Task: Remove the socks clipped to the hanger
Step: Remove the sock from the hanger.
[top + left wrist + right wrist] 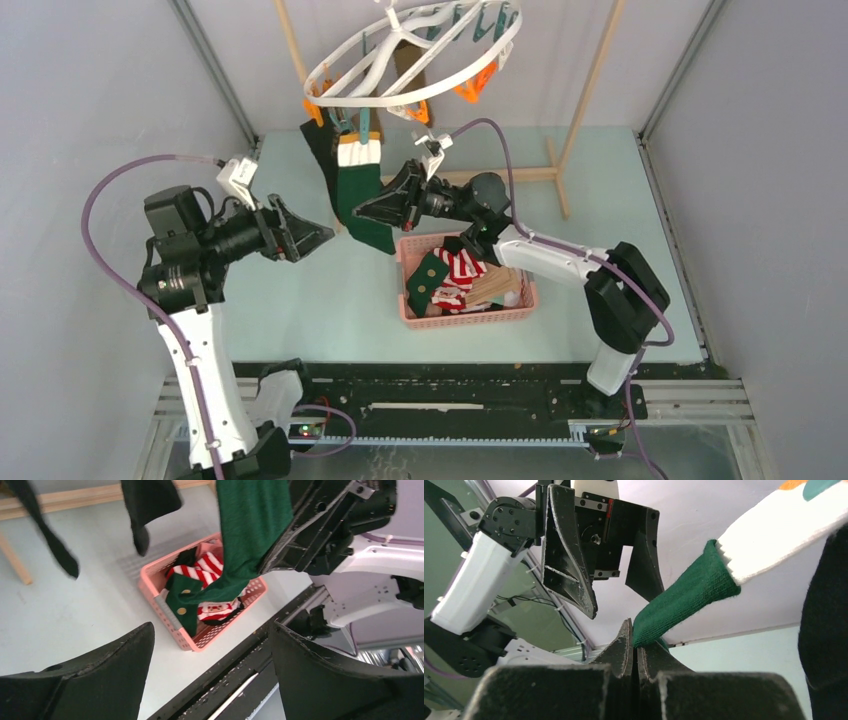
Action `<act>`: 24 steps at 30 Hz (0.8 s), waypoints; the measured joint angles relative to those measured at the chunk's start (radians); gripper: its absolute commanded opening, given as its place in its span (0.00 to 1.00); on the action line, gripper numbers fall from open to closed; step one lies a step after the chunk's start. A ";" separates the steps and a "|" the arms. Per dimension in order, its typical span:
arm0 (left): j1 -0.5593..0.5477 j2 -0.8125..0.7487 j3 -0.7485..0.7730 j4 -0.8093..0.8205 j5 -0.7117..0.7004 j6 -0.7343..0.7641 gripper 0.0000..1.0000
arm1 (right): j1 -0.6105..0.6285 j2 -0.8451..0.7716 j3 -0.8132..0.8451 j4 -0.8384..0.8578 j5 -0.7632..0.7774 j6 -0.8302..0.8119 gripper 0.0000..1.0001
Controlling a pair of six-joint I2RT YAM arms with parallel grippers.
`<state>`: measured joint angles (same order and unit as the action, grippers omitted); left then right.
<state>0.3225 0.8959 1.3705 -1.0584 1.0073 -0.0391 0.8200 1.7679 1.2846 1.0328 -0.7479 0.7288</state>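
Observation:
The white oval hanger [415, 55] hangs at the top centre with teal and orange clothespins. A dark green sock [358, 195] with a white cuff hangs clipped from it, with a black sock [322, 160] just behind. My right gripper [368, 212] is shut on the green sock's lower end; the right wrist view shows the fabric [684, 595] pinched between the closed fingertips [626, 642]. My left gripper [318, 238] is open and empty, just left of the sock. It faces the green sock [250, 525] in the left wrist view.
A pink basket [412, 305] on the table below the right arm holds several socks, red-and-white striped, green and tan. It also shows in the left wrist view [150, 587]. A light wooden rack frame [590, 90] stands behind. Two black socks [145, 505] hang nearby.

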 measured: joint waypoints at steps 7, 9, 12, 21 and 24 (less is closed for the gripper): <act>-0.103 -0.007 -0.014 0.093 0.039 -0.051 0.88 | 0.016 -0.066 -0.034 -0.037 0.009 0.062 0.02; -0.117 -0.003 -0.017 0.111 0.055 -0.056 0.88 | 0.021 -0.080 -0.040 -0.050 0.009 0.082 0.02; -0.137 0.011 -0.017 0.131 0.080 -0.058 0.86 | 0.025 -0.102 -0.051 -0.069 0.010 0.117 0.02; -0.228 0.035 -0.047 0.162 0.150 -0.035 0.81 | 0.025 -0.117 -0.056 -0.068 0.026 0.241 0.05; -0.245 0.050 -0.047 0.170 0.160 -0.030 0.77 | 0.025 -0.117 -0.057 -0.046 0.037 0.291 0.06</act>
<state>0.0776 0.9459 1.3231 -0.8883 1.1675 -0.0689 0.8452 1.6505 1.2274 0.9871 -0.7105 1.0199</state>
